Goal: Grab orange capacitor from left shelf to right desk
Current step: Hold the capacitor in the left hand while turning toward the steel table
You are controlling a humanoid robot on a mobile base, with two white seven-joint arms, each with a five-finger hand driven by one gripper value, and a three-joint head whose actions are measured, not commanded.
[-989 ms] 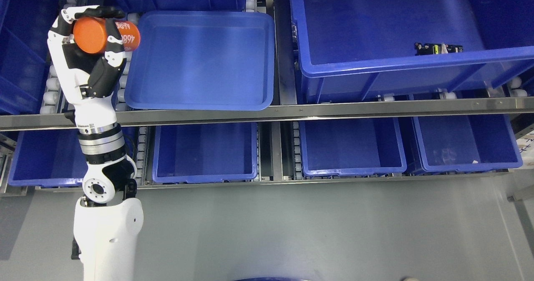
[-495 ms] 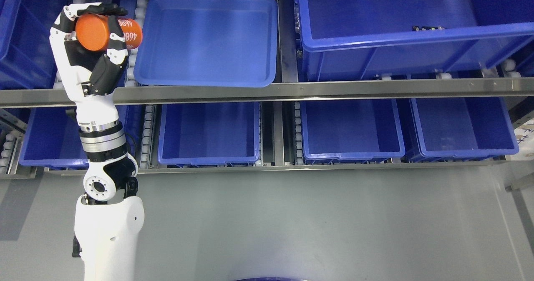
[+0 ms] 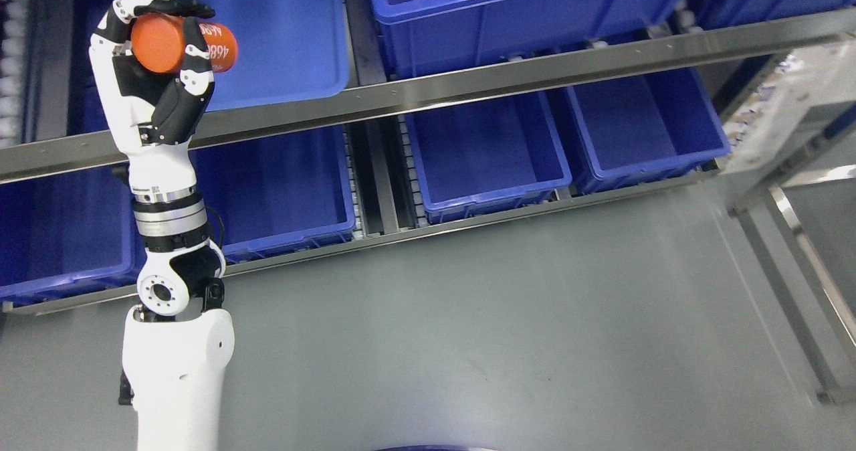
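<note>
Left hand: the left hand (image 3: 155, 63) is reaching up at about 10 o'clock in the head view, its fingers (image 3: 194, 69) clamping around the can from both sides, with the black fingertips curling over the top of it.
Can: the orange can (image 3: 182, 44) is sitting in that grip, lying tilted, its flat round end pointing toward 9 o'clock and its printed side pointing toward 3 o'clock; white digits are showing on the side, partly covered by a finger. It is hanging in front of the shallow tray, clear of the shelf rail below it.
Left arm: the white arm (image 3: 175, 364) is rising from the bottom edge at 7 o'clock, passing a round joint and a banded silver wrist before crossing in front of the rail.
Right hand: it is not showing anywhere in the view.
Tray: a shallow blue tray (image 3: 287, 36) is lying on the upper shelf level at 11 o'clock, just to the 3 o'clock side of the can.
Rail: a steel shelf rail (image 3: 468, 83) is running slantwise across the upper half, climbing toward 2 o'clock.
Bins: blue bins (image 3: 481, 150) are sitting in a row on the lower level under the rail, and a deeper blue bin (image 3: 501, 16) is standing above it at 12 o'clock.
Floor: grey floor (image 3: 501, 337) is filling the lower half.
Frame: a blurred metal frame (image 3: 782, 143) is showing at 3 o'clock.
</note>
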